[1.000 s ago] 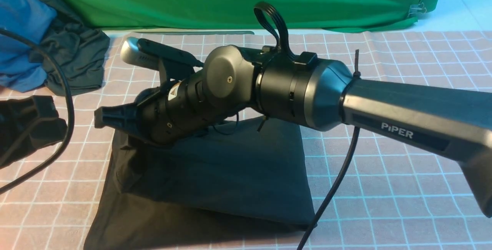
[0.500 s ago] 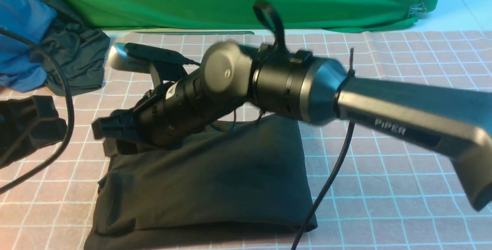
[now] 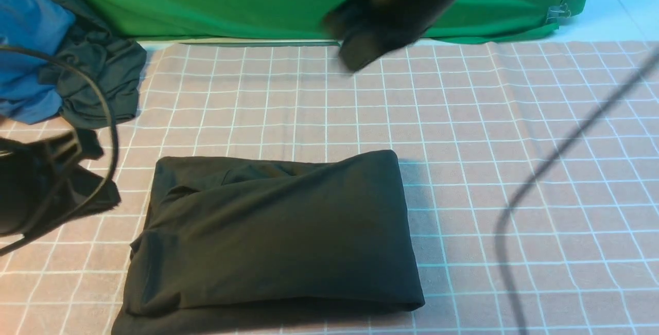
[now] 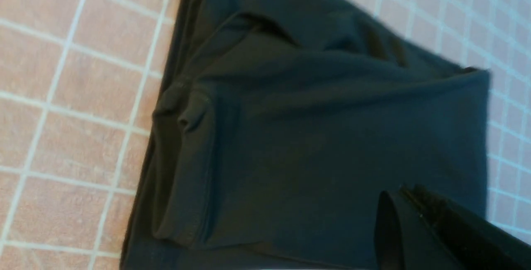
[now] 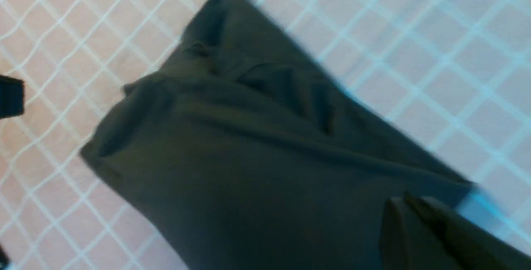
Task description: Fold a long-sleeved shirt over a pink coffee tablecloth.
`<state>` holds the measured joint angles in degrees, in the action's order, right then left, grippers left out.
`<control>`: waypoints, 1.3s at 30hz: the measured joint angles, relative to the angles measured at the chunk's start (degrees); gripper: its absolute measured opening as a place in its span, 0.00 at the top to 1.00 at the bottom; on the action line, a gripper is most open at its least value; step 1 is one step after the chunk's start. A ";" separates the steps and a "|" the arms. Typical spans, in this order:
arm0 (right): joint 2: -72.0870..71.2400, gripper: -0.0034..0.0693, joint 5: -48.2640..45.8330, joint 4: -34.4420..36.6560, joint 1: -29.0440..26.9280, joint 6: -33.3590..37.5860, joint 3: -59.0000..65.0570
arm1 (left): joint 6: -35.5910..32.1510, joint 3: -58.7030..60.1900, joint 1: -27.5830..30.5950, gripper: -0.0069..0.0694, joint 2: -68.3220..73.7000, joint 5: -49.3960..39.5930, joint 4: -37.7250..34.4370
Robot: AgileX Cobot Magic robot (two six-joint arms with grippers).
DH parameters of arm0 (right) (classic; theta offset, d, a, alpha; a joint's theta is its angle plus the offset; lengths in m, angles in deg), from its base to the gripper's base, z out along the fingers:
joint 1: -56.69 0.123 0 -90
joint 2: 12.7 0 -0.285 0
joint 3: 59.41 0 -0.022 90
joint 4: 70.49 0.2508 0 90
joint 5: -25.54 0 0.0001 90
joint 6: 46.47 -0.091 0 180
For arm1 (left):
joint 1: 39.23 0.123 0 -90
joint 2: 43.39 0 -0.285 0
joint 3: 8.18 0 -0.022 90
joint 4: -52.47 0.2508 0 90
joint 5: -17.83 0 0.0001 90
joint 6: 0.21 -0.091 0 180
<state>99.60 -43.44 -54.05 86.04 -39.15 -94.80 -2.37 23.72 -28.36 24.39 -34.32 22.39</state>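
Black long-sleeved shirt (image 3: 273, 237) folded on pink coffee tablecloth (image 3: 515, 119).

Light was even and fairly bright, with a cool bluish cast on the right. The right arm (image 3: 396, 11) and its cable (image 3: 545, 170) were smeared by motion blur; both wrist views looked soft.

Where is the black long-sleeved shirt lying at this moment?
In the front view, the folded long-sleeved shirt lies on the pink coffee tablecloth, near the front edge, left of centre.

left claw (image 4: 398, 216) closed, right claw (image 5: 402, 220) closed
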 joint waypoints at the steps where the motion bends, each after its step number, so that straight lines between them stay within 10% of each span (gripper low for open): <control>1: -0.36 0.90 0.00 -0.16 -0.18 0.12 0.52 | -0.21 0.00 0.00 0.89 0.37 0.00 -0.08; 8: -8.59 0.90 -0.63 -2.05 -4.19 3.62 14.53 | -7.43 -1.38 -1.35 0.89 14.00 3.11 -3.23; 17: -9.97 0.90 0.44 -2.11 -4.38 5.44 25.70 | -2.82 -11.84 -13.57 0.88 26.68 9.00 10.93; 32: -10.23 0.90 4.41 -2.06 -4.38 6.41 26.18 | -7.62 -15.96 -17.84 0.30 35.13 13.85 13.22; 39: -10.23 0.90 5.71 -2.06 -4.38 6.46 26.18 | -8.87 -15.96 -17.88 0.28 38.01 13.98 13.22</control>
<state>89.37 -37.74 -56.11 81.66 -32.69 -68.62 -11.24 7.76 -46.23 62.40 -20.34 35.61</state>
